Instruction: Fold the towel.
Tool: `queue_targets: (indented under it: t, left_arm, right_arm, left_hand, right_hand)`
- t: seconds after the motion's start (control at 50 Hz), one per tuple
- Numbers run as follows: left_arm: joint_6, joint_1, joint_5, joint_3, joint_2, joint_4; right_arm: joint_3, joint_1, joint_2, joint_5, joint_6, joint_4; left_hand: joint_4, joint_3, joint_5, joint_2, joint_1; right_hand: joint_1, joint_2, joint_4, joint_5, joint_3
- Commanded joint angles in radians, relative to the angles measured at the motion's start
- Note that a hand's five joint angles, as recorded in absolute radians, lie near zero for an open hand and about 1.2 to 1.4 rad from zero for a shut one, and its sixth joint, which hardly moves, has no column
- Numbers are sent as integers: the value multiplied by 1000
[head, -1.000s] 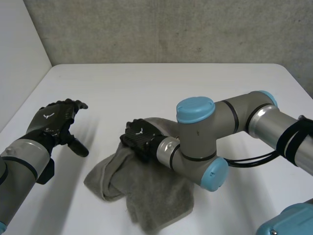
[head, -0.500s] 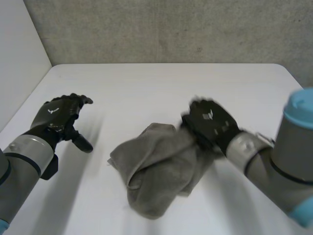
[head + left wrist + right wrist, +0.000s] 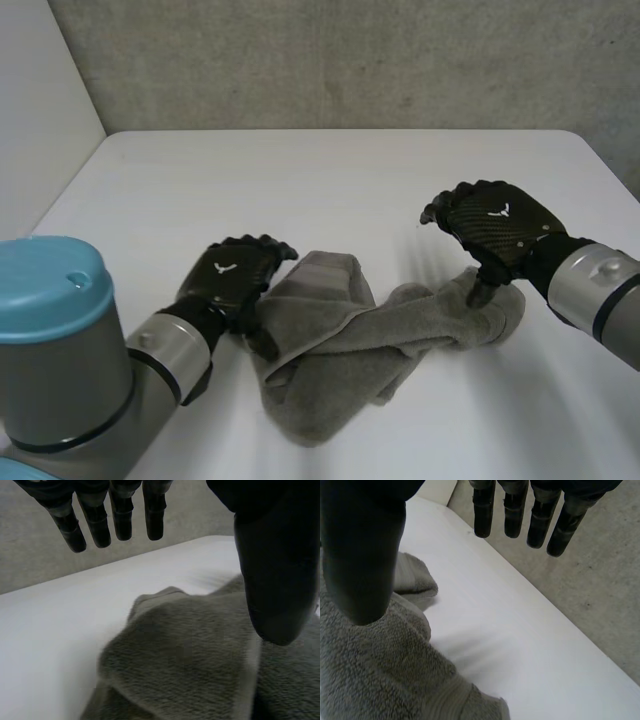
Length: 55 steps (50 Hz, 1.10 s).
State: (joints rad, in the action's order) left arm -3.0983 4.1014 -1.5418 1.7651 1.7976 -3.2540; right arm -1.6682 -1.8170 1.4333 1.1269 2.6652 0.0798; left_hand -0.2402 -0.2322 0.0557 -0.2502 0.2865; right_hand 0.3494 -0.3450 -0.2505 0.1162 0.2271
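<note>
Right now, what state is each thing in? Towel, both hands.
Towel: bunched up, not neatly folded, lying on the table.
Left hand: open, fingers straight, at the towel's left side, holding nothing.
Right hand: open, fingers straight, thumb down over the towel's right end, holding nothing.
</note>
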Motion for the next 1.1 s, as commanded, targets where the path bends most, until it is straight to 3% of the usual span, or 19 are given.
queue_targets:
  t: [0.02,0.18,0.32,0.36,0.4,0.42,0.44,0.46,0.48,0.52,0.58,0.64,0.78,0.82,0.84,0.88,1.0,1.04,1.1]
  left_arm:
    - [1,-38,-9,-26,63,-1]
    - [1,-47,-34,-72,157,-16]
    - [4,-62,-40,-101,221,-27]
    - [3,-64,-38,-116,247,-30]
    - [1,-64,-37,-127,253,-30]
    - [1,-64,-37,-140,258,-30]
    - [1,-64,-37,-141,258,-30]
    - [0,-64,-35,-157,259,-30]
    - [0,-64,-35,-157,260,-30]
    - [-2,-59,-32,-200,263,-30]
    - [-5,-43,-31,-277,261,-32]
    - [-34,-3,-29,-401,258,-24]
    - [-131,72,-9,-663,172,-30]
    - [-131,82,3,-714,134,-38]
    - [-125,83,21,-755,97,-58]
    - [-118,85,42,-776,65,-90]
    - [-108,85,121,-690,-46,-217]
    - [-109,89,141,-636,-60,-236]
    - [-114,105,175,-503,-67,-251]
  right_arm:
    - [140,-13,-199,-6,7,17]
    - [330,-13,-407,-68,2,184]
    - [370,-11,-474,-113,-20,277]
    - [373,-11,-485,-118,-44,307]
    - [384,-11,-493,-122,-103,354]
    - [384,-11,-493,-122,-103,354]
    - [387,-10,-491,-124,-123,370]
    - [387,-10,-491,-124,-123,370]
    - [390,-10,-488,-127,-137,374]
    - [403,-10,-485,-137,-142,373]
    - [452,-11,-478,-164,-133,371]
    - [542,-16,-452,-173,-107,353]
    - [691,-38,-283,-133,159,45]
    - [627,-25,-117,-35,450,-308]
    - [627,-25,-116,-35,452,-310]
    - [538,-10,-29,2,605,-484]
    - [419,28,41,-53,624,-517]
    - [325,38,61,-140,581,-500]
    - [266,38,70,-191,549,-495]
  left_hand:
    - [66,58,-11,31,-67]
    - [66,58,4,16,-52]
    - [66,58,71,-51,15]
    - [66,58,214,-194,158]
    - [66,58,305,-285,249]
    - [66,58,417,-397,360]
    - [66,58,418,-398,361]
    - [66,58,572,-552,516]
    - [66,58,573,-553,517]
    - [66,58,953,-933,897]
    - [66,58,1165,-1145,1109]
    - [66,58,1166,-1146,1110]
    - [66,58,1166,-1146,1110]
    - [66,58,1166,-1146,1110]
    - [66,58,1166,-1146,1110]
    - [66,58,1166,-1146,1110]
    - [66,58,1166,-1146,1110]
    - [66,58,1166,-1146,1110]
    - [66,58,1166,-1146,1110]
  right_hand:
    - [-53,49,76,6,-53]
    - [3,-7,76,61,-53]
    - [96,-101,76,155,-53]
    - [164,-169,76,223,-53]
    - [482,-487,76,541,-53]
    - [484,-489,76,543,-53]
    - [728,-733,76,787,-53]
    - [731,-735,76,790,-53]
    - [1027,-1032,76,1086,-53]
    - [1047,-1051,76,1106,-53]
    - [1047,-1051,76,1106,-53]
    - [1047,-1051,76,1106,-53]
    - [1047,-1051,76,1106,-53]
    - [1047,-1051,76,1106,-53]
    - [1047,-1051,76,1106,-53]
    - [1047,-1051,76,1106,-53]
    - [1047,-1051,76,1106,-53]
    - [1047,-1051,76,1106,-53]
    - [1047,-1051,76,1106,-53]
